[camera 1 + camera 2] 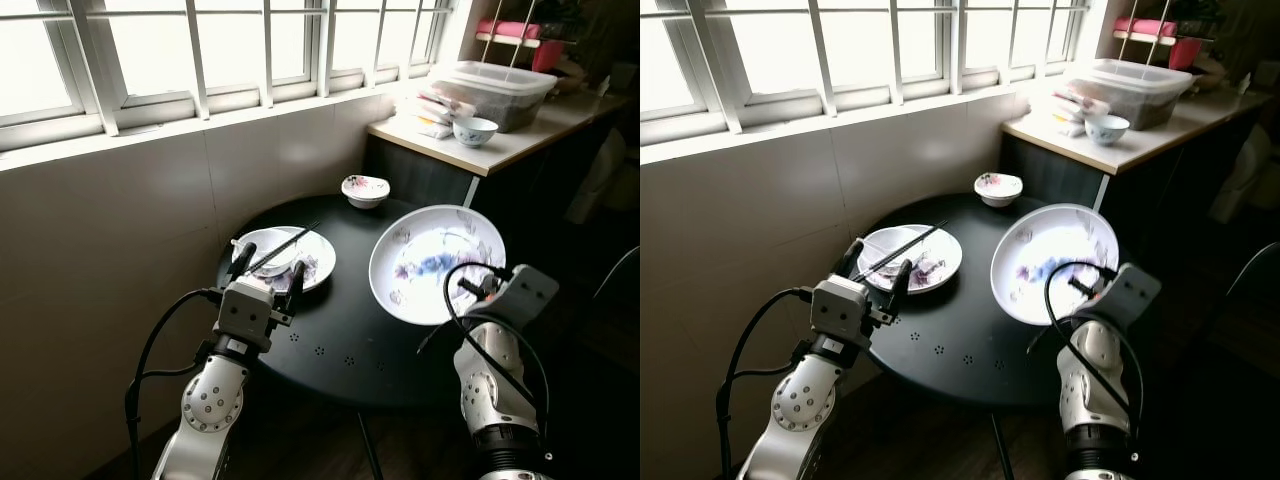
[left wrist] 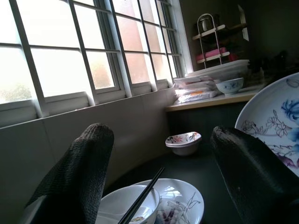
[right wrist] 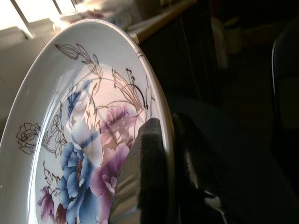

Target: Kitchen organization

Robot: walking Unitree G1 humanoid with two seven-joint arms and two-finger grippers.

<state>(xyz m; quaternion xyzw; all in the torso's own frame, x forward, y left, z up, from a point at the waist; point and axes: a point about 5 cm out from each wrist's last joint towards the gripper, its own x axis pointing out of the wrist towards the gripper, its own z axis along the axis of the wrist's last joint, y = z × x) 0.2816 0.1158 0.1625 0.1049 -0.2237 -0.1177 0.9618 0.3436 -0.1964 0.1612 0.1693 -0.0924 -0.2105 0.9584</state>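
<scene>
Dishes on the round black table (image 1: 340, 340), read left to right. My left gripper (image 1: 268, 272) hovers at the near-left edge, fingers spread wide, nothing held. Just beyond its tips: a shallow plate (image 1: 318, 262) carrying a small white bowl (image 1: 262, 246), black chopsticks (image 1: 290, 244) laid across both. Further back, mid-table, a small floral bowl (image 1: 365, 189). To the right, the large floral plate (image 1: 437, 262) is tilted up off the table; my right gripper (image 3: 161, 154) is closed on its near rim, one finger (image 3: 140, 168) on the painted face, the other behind.

Step in hand, as I judge: clearing the table, big plate lifted first. Next move: raise it and swing it left toward the middle, keeping the pinch firm since the glaze looks slippery. Left side should then take the chopsticks before the bowl.
</scene>
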